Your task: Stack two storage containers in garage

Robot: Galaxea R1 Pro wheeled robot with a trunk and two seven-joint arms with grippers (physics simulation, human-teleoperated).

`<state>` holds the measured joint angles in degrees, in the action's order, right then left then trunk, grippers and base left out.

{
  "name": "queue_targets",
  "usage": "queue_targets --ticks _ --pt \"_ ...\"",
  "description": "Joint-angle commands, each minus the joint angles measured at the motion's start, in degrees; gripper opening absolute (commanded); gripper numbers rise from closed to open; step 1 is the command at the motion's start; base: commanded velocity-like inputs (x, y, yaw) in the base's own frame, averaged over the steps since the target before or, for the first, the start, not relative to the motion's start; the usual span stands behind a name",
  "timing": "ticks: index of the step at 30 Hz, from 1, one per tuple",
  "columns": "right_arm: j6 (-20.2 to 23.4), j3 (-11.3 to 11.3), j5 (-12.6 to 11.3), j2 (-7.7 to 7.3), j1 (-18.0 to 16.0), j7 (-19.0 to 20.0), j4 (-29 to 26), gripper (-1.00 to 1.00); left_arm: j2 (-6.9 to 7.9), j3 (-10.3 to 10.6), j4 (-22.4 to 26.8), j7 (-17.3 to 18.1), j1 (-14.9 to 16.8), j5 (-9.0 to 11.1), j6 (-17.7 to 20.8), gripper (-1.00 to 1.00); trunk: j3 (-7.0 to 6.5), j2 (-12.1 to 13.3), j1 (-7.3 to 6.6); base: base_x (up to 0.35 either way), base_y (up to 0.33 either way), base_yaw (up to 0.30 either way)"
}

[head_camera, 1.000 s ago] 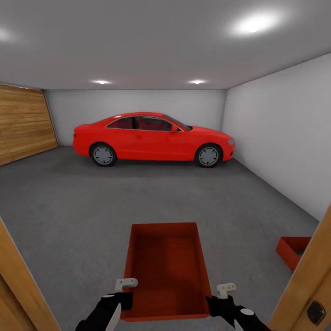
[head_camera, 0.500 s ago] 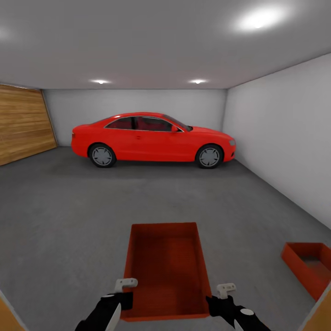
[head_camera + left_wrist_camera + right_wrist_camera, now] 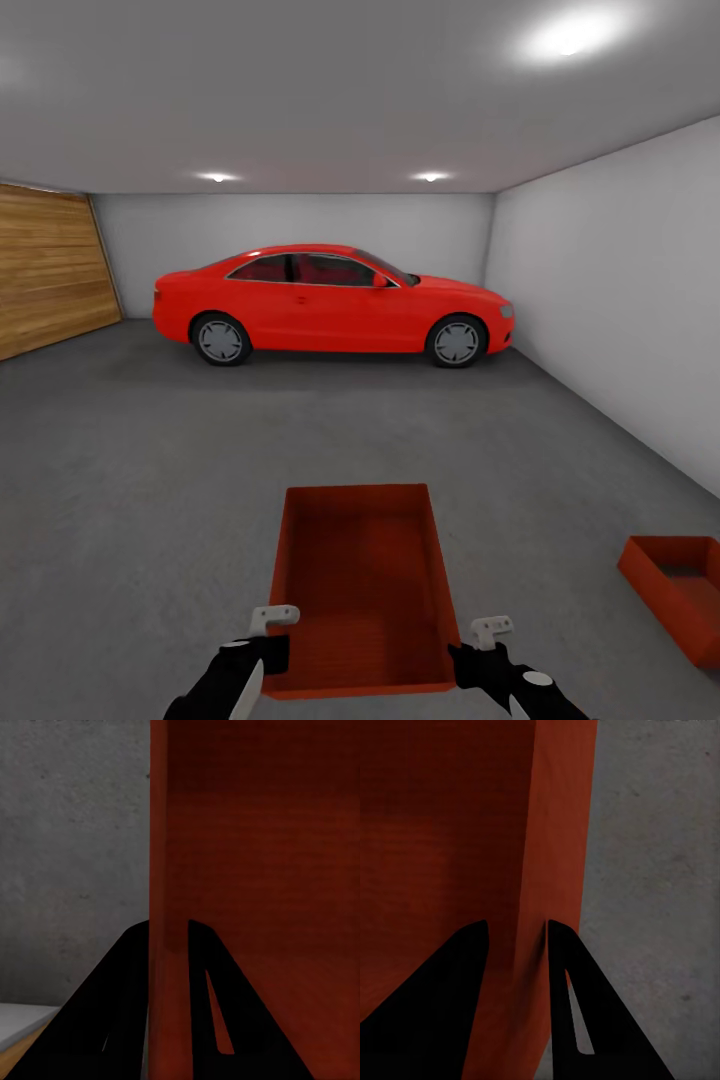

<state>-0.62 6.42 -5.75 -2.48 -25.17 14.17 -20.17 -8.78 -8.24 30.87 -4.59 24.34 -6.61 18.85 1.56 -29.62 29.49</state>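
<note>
1. Inside the garage, the robot carries one storage container out in front of its trunk, low over the floor and well short of the red coupe parked against the far wall.

2. The left gripper and the right gripper each take one long side wall at the near end of the carried box. Both wrist views show the thin orange-red wall running between two black fingers, so each pair of jaws is pinching that wall, one finger inside and one outside.

3. Holding opposite walls likely keeps the open box level and centred, a grip that suits lowering it straight down.

4. The second storage container sits on the concrete, far nearer the robot than the red coupe and off to the robot's right, close to the pale side wall; part of it is cut off by the frame edge. Judging by this, it is the base of the stack, and the held box must be brought over it.

5. A wood-panelled door lines the wall beyond the coupe's tail.

6. No brand, label or readable writing appears on the boxes, the car or the walls.
</note>
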Motion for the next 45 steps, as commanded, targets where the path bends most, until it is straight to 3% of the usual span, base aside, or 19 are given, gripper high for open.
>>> queue_targets --ticks 1,20,34,45 --pt "-0.08 2.89 -1.1 -0.09 0.03 1.12 -0.05 -1.0 -0.1 -1.34 2.53 -0.95 0.09 -1.12 0.48 -1.0 0.13 -0.12 0.03 0.002 0.0 0.0" --pt "-0.08 2.86 -1.1 -0.09 0.03 1.12 -0.05 -1.0 -0.1 -1.33 2.53 -0.95 0.1 -1.12 0.48 -1.0 0.13 -0.12 0.03 0.007 0.0 0.0" --pt "-0.08 2.89 -1.1 -0.1 0.03 1.12 -0.05 -1.0 -0.1 -1.31 2.53 -0.95 0.09 -1.12 0.48 -1.0 0.13 -0.12 0.03 0.277 0.0 0.0" --pt "-0.08 2.85 -1.1 -0.11 0.03 1.12 -0.05 -1.0 -0.1 -1.34 2.53 -0.95 0.09 -1.12 0.48 -1.0 0.13 -0.12 0.03 0.038 0.0 0.0"
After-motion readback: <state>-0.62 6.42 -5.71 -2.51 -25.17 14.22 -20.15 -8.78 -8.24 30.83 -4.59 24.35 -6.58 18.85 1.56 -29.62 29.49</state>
